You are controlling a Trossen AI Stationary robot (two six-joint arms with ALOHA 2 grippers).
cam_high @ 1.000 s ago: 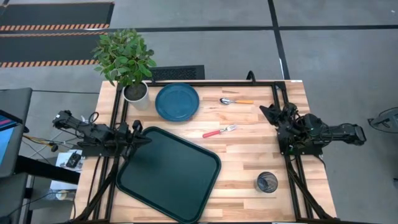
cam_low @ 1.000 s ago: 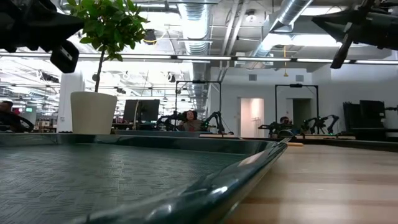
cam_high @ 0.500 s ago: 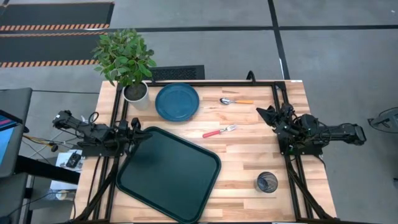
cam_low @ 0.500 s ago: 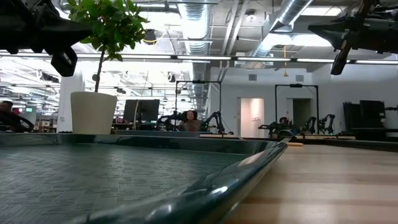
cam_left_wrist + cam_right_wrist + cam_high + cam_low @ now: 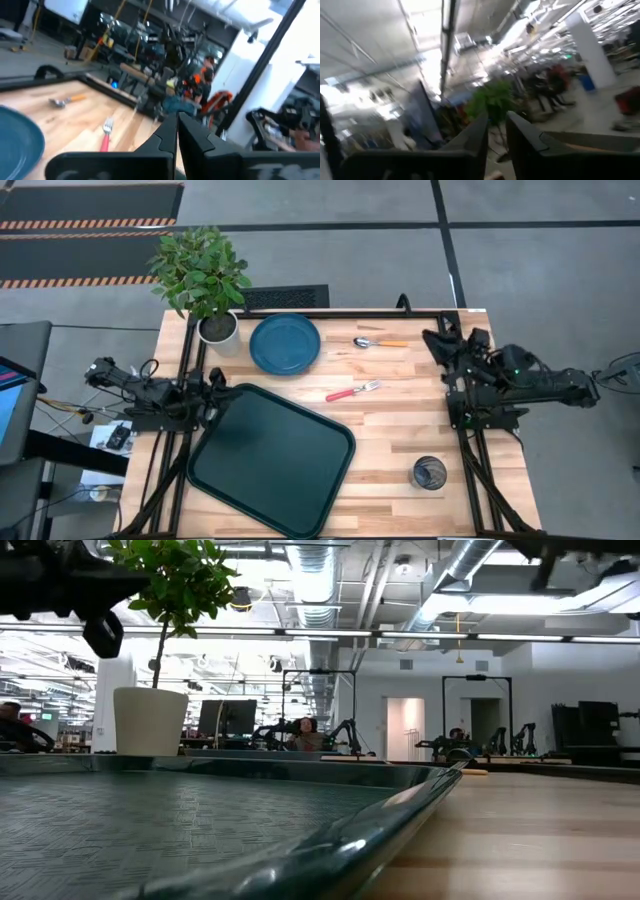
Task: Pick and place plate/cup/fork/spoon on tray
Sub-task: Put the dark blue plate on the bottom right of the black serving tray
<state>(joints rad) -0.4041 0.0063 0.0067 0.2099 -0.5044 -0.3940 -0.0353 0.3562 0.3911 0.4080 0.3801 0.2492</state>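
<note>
The dark-blue plate (image 5: 285, 343) lies at the table's far side beside a white plant pot. The orange-handled spoon (image 5: 380, 342) lies to its right, and the pink-red-handled fork (image 5: 352, 391) lies near the table's middle. The dark cup (image 5: 429, 473) stands at the near right. The dark-green tray (image 5: 272, 458) lies flat at the near left. My left gripper (image 5: 216, 387) is shut and empty over the tray's far left corner; its wrist view (image 5: 176, 131) shows the fingers together. My right gripper (image 5: 430, 338) hovers empty to the right of the spoon, its fingers (image 5: 497, 131) a narrow gap apart.
A potted plant (image 5: 205, 280) in a white pot (image 5: 218, 328) stands at the far left corner, close to the plate. Black frame rails (image 5: 455, 430) run along both sides of the table. Bare wood lies between the fork and the cup.
My right gripper has risen and gone toward the table's far edge, tipping upward, and has partly left the top of the low view. The plate, cup, fork, spoon and tray have stayed where they were.
</note>
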